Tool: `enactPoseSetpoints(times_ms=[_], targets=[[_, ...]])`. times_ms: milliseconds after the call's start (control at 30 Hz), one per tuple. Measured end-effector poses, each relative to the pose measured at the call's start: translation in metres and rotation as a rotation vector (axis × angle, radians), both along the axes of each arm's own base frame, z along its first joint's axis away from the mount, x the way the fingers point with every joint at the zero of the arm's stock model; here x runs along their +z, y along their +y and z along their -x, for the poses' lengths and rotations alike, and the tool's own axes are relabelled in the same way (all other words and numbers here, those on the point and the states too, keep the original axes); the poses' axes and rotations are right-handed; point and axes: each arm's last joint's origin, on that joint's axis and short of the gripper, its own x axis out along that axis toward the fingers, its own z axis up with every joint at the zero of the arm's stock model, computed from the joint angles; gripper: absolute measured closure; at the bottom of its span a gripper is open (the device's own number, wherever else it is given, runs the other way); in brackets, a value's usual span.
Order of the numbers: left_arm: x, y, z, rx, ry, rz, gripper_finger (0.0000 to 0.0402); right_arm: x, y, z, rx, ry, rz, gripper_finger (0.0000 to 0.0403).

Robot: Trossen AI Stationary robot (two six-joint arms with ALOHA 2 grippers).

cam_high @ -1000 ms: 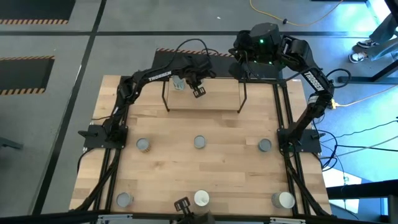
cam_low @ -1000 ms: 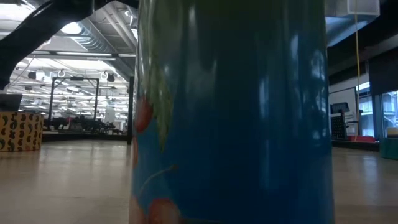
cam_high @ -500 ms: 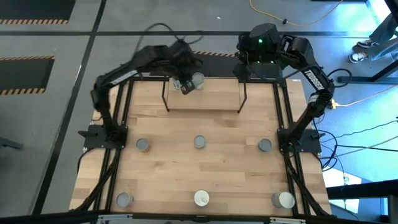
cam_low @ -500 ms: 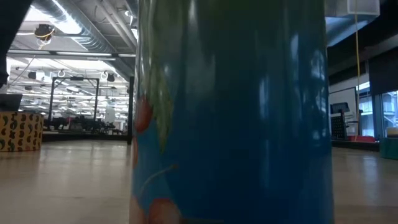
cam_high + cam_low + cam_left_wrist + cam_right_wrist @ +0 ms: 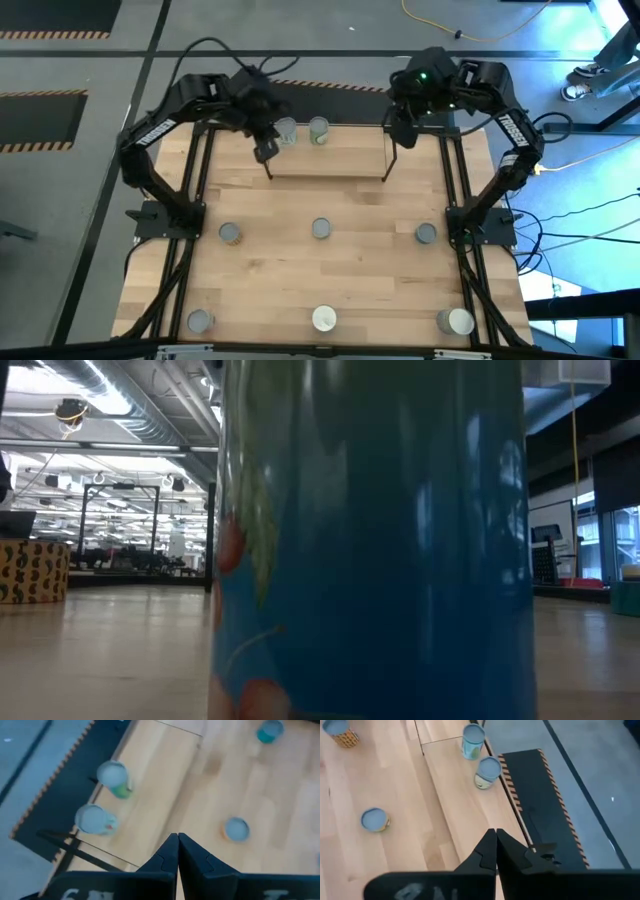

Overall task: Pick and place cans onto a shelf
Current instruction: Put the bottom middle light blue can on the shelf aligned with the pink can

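Note:
The shelf (image 5: 330, 160) stands at the table's far edge, and two cans (image 5: 287, 131) (image 5: 319, 131) rest upright on its wooden board. My left gripper (image 5: 266, 152) hangs shut and empty above the shelf's left end; its wrist view shows the shut fingers (image 5: 177, 842) and both shelf cans (image 5: 114, 776) (image 5: 92, 819). My right gripper (image 5: 398, 132), shut and empty, is raised over the shelf's right end; its wrist view also shows the two cans (image 5: 473, 740) (image 5: 488, 770). Several more cans stand on the table, among them one at mid-table (image 5: 320, 229).
Three cans stand in a middle row (image 5: 231, 233) (image 5: 426, 234) and three near the front edge (image 5: 200, 321) (image 5: 323, 319) (image 5: 457, 321). A blue can (image 5: 370, 540) fills the low view. Black rails (image 5: 460, 250) run along the table's sides.
My left gripper, shut throughout, has risen and drawn back from over the middle of the shelf toward the table's left edge. Both cans now show uncovered on the shelf. My right gripper has tipped farther downward over the shelf's right end.

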Motion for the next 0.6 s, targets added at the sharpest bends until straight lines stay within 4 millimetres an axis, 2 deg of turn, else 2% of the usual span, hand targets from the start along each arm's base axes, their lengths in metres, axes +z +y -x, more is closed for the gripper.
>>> enactPoseSetpoints(times_ms=[200, 333, 600], targets=[[-0.005, -0.009, 0.005, -0.133, 0.07, 0.062, 0.04, 0.001, 0.008, -0.002, 0.07, -0.008, -0.012, 0.0397], [-0.005, -0.011, 0.005, -0.124, 0.073, 0.071, 0.039, 0.001, 0.01, -0.003, 0.046, -0.028, -0.049, 0.0391], [-0.005, -0.012, 0.005, -0.089, 0.068, 0.121, 0.0353, 0.001, 0.01, -0.003, 0.068, -0.019, -0.033, 0.0335]])
